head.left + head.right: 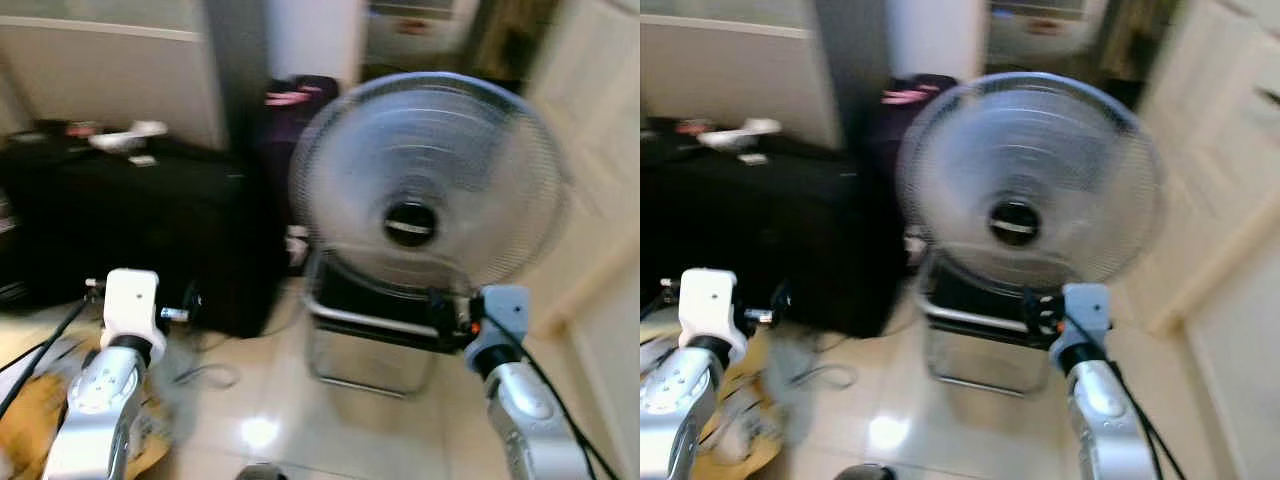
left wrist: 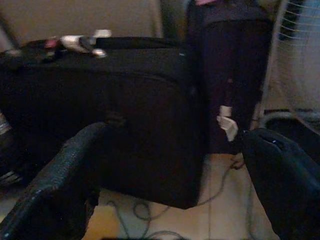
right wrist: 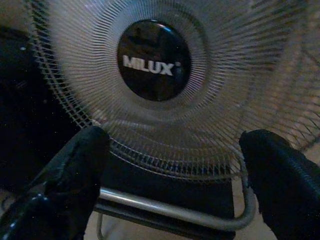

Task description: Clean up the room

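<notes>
A grey floor fan with a black MILUX hub stands ahead on a metal tube base. My right gripper is open and faces the fan's grille from a short distance, nothing between its fingers. To the left lies a large black suitcase with small white and red items on top. My left gripper is open and points at the suitcase's side; its fingers hold nothing. Both silver forearms are raised at the front.
A dark bag with a pink item stands behind the suitcase beside a dark pillar. Loose cables trail over the shiny tiled floor. A yellow-brown cloth lies by my left arm. A cream door or wall closes the right side.
</notes>
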Tool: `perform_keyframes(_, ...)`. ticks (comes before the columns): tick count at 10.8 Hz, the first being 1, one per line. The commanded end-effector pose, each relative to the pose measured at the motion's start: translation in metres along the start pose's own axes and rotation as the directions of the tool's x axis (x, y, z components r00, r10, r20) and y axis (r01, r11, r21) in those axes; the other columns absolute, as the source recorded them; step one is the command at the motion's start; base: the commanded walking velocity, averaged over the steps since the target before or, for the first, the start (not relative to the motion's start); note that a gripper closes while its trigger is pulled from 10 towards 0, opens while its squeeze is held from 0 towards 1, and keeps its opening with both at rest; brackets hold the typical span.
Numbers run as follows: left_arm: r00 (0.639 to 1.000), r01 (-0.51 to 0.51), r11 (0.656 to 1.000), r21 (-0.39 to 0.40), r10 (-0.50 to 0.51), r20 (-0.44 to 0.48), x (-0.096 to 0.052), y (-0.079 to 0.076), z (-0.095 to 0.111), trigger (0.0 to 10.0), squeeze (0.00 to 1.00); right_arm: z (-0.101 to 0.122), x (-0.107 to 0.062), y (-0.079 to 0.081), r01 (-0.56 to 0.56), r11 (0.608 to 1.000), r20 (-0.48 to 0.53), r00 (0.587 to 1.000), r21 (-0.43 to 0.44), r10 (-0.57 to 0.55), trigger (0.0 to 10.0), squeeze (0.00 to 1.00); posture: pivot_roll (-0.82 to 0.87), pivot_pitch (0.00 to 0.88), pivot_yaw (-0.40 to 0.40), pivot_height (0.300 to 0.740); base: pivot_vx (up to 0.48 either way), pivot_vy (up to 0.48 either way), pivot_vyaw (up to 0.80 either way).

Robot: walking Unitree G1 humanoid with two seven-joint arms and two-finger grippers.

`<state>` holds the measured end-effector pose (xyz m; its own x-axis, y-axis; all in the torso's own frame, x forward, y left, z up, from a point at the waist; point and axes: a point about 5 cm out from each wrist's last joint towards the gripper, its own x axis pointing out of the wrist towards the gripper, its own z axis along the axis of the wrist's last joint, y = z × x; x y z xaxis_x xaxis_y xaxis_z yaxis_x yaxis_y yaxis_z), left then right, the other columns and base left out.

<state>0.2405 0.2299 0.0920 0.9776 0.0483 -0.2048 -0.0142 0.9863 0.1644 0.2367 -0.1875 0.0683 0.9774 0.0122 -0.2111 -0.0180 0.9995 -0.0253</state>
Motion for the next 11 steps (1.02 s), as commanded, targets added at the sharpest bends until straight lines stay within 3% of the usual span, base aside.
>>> perform_keyframes(1,1.000,-0.002,1.000,-0.017,0.002,0.025,0.003,-0.003,0.003,10.0,0.12,0.003,0.002,-0.005,0.010,1.000,0.007,1.000,-0.016,-0.010,10.0,1.00,-0.03,0.000,-0.016,0.740,0.000,0.000,0.80)
perform_keyframes(3,0.999,-0.046,0.999,0.010,0.046,0.027,0.008,-0.001,0.001,10.0,0.20,0.004,0.005,-0.009,0.036,0.999,0.018,0.999,-0.032,-0.035,10.0,1.00,-0.03,0.000,-0.017,0.740,0.000,0.000,0.80)
perform_keyframes(4,1.000,-0.026,1.000,-0.010,0.026,-0.013,0.009,-0.002,-0.001,10.0,0.15,0.008,0.009,-0.010,0.042,0.998,0.035,0.999,-0.043,-0.040,10.0,1.00,-0.03,0.000,-0.019,0.740,0.000,0.000,0.80)
perform_keyframes(5,1.000,0.003,1.000,0.001,-0.003,-0.005,0.011,-0.005,0.002,10.0,0.00,0.013,0.012,-0.011,0.065,0.996,0.055,0.997,-0.055,-0.062,10.0,1.00,-0.03,0.000,-0.020,0.740,0.000,0.000,0.80)
perform_keyframes(7,0.999,0.038,0.998,-0.046,-0.036,0.036,0.016,-0.016,0.008,10.0,0.00,0.016,0.017,-0.009,0.072,0.997,0.057,0.996,-0.022,-0.070,10.0,1.00,-0.03,0.000,-0.022,0.740,0.000,0.000,0.80)
perform_keyframes(9,0.997,0.036,0.999,0.006,-0.036,0.068,0.020,-0.019,0.017,10.0,0.00,0.011,0.021,-0.011,0.104,0.994,0.030,0.994,-0.018,-0.104,10.0,1.00,-0.02,0.000,-0.019,0.740,0.000,0.000,0.80)
perform_keyframes(11,0.997,0.034,0.999,-0.012,-0.033,0.072,0.019,-0.022,0.016,10.0,0.00,0.009,0.021,-0.006,0.073,0.997,0.022,0.997,-0.002,-0.073,10.0,1.00,-0.02,0.000,-0.017,0.740,0.000,0.000,0.80)
